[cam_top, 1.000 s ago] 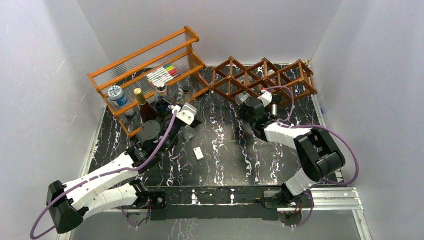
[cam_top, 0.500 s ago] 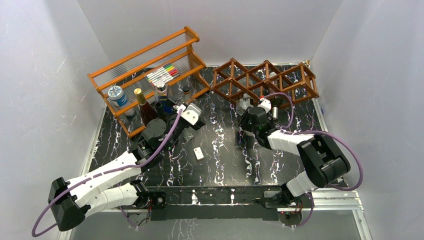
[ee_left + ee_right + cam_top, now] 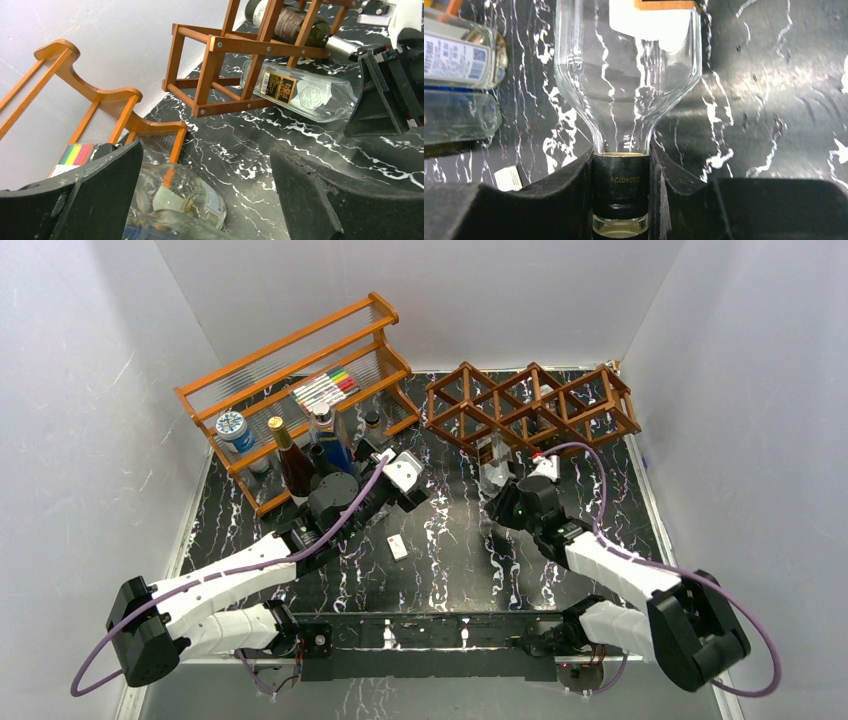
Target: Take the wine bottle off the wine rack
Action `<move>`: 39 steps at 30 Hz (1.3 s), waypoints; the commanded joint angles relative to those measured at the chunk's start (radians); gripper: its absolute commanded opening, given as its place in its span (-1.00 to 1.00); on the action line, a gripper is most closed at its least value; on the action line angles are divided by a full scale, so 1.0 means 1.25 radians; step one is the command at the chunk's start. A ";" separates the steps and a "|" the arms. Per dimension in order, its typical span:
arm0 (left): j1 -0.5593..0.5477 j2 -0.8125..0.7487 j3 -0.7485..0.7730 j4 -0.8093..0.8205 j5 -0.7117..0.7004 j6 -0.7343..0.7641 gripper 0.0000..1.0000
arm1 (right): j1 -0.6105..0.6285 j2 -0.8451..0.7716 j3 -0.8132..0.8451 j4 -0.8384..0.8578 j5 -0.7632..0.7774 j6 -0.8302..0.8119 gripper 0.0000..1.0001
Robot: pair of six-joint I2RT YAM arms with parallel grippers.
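My right gripper [image 3: 622, 165] is clamped on the neck of the wine bottle [image 3: 626, 75], a clear glass one. My fingers [image 3: 574, 185] press the black band on either side, just below where the glass widens into the shoulder. The bottle lies low and nearly flat over the table [image 3: 440, 540], its neck pointing toward the near edge. Its bottom end sits inside a lower opening at the left end of the wine rack [image 3: 560, 400]. Seen from my left wrist, the label and shoulder are already out in front of the wooden frame. I cannot tell whether the glass touches the tabletop.

The rack stands along the far edge toward the right corner. A dark bottle [image 3: 295, 22] rests in a higher opening, above the clear one.

My left gripper [image 3: 210, 200] is spread wide and holds nothing. It hangs high over the table in front of the orange shelf [image 3: 300, 360], which stands in the far left corner. A clear bottle stands upright just beyond my left fingers [image 3: 85, 200]. Colored markers [image 3: 325, 388] lie on the shelf, and a small white piece [image 3: 397, 547] sits near the middle of the table.
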 commanded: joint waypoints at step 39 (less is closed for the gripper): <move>-0.107 0.143 0.078 0.000 -0.031 -0.080 0.96 | -0.002 -0.330 0.065 -0.475 -0.137 0.011 -1.00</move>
